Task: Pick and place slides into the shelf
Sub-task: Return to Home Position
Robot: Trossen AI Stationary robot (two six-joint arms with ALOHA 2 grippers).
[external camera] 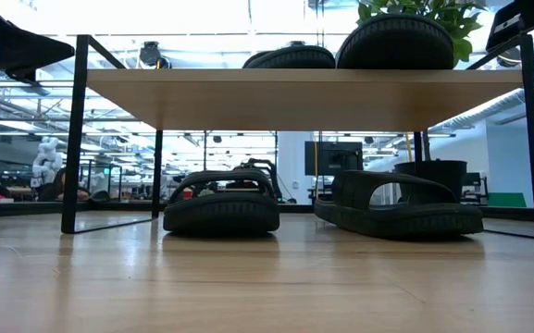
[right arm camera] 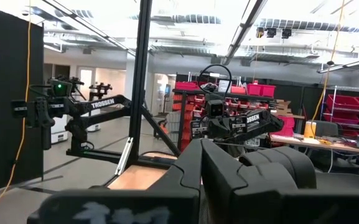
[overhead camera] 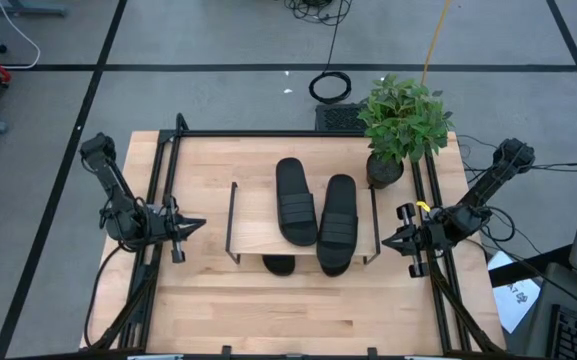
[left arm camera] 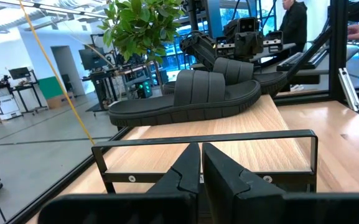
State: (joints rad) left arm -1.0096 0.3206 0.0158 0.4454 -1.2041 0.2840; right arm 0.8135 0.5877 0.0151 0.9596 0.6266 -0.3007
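the shelf (overhead camera: 253,235) stands at the middle of the table (overhead camera: 268,310), two slides (overhead camera: 296,200) side by side on top and two more slides (external camera: 220,203) beneath it; left gripper (overhead camera: 196,226) at the left edge, right gripper (overhead camera: 386,240) at the right edge, both pinched together, empty

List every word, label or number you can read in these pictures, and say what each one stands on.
"TROSSEN": on a dark arm farther off in the right wrist view.
"TROSSEN": on a second arm there.
Print on the paper sheet beside the table: too small to read.
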